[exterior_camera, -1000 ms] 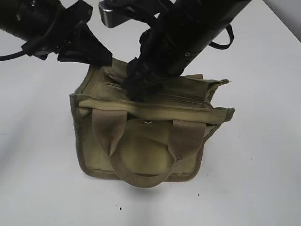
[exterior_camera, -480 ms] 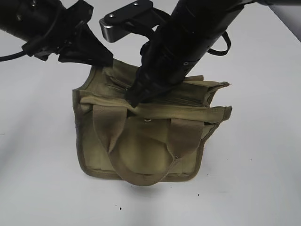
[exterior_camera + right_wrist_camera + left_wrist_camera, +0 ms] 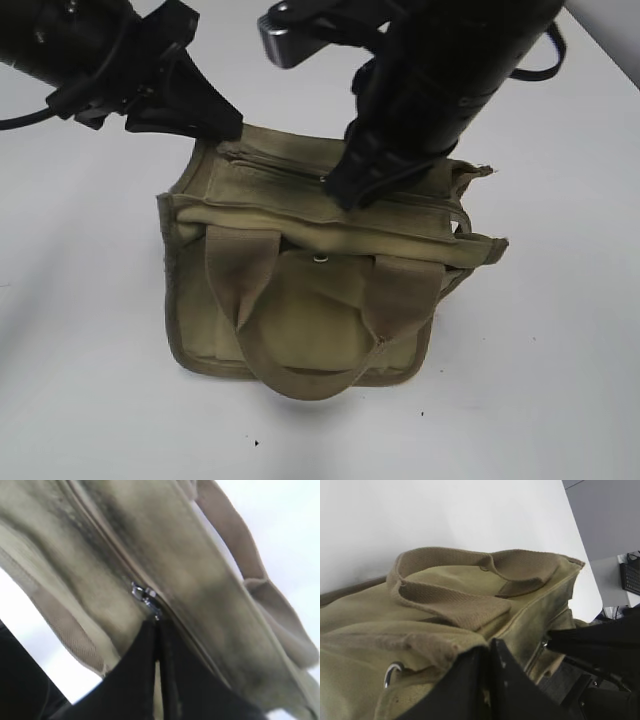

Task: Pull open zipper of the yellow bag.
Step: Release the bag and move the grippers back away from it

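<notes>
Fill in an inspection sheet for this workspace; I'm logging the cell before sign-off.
Surface: white table, a few dark specks near the front.
Job's things: yellow bag upright; zipper along its top, pull tab at the right fingertips.
Clutter: nothing seen.
Grippers: left gripper shut on the bag's fabric edge at the left corner; right gripper shut on the pull tab.
Cables: black cable off the left arm; a loop on the right arm.
Surroundings: grey floor, dark equipment beyond the table.
</notes>
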Robot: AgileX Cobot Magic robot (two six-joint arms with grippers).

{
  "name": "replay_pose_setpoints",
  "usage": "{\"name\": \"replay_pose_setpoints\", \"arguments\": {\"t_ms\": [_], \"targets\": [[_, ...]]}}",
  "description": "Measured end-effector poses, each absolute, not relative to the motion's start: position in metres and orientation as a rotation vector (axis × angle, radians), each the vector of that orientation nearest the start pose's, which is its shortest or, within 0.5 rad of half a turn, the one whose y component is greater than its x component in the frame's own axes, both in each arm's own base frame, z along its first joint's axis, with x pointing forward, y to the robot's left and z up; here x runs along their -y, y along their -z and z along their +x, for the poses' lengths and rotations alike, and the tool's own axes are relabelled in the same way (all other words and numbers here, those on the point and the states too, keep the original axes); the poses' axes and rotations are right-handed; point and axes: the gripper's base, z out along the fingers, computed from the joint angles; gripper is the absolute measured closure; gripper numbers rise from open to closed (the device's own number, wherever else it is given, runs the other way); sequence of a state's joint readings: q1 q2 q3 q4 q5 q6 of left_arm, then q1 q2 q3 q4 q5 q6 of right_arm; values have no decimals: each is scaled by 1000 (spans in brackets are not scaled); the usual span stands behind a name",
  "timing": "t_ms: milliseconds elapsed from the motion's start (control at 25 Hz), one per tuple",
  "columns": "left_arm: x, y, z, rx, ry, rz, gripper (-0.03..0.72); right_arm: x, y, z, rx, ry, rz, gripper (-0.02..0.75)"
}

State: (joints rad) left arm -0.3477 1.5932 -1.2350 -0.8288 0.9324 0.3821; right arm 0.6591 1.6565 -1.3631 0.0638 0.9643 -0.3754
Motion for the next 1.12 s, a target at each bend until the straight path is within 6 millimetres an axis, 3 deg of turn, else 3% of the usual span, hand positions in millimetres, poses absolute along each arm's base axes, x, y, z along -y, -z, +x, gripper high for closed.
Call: {"name": "replay_pose_setpoints", "arguments": {"t_ms": [400, 560, 720, 800, 920, 1000, 1120], "targets": [[162, -297, 294, -2564, 976, 467, 669, -141, -298, 286, -2695, -91, -1129, 736], [162, -296, 294, -2565, 973, 470, 669, -130, -298, 291, -2734, -123, -1060, 736], [161, -296, 294, -2567, 958, 479, 657, -135, -300, 288, -2748, -256, -1004, 736], [159, -297, 293, -2570, 919, 506, 616, -136, -303, 286, -2754, -301, -960, 732], [151, -307, 286, -2550, 803, 587, 494, -133, -315, 279, -2744, -305, -881, 717], [143, -321, 277, -2510, 713, 639, 413, -127, -328, 269, -2721, -285, -829, 708], [130, -344, 259, -2454, 605, 652, 369, -114, -342, 248, -2698, -237, -752, 702]]}}
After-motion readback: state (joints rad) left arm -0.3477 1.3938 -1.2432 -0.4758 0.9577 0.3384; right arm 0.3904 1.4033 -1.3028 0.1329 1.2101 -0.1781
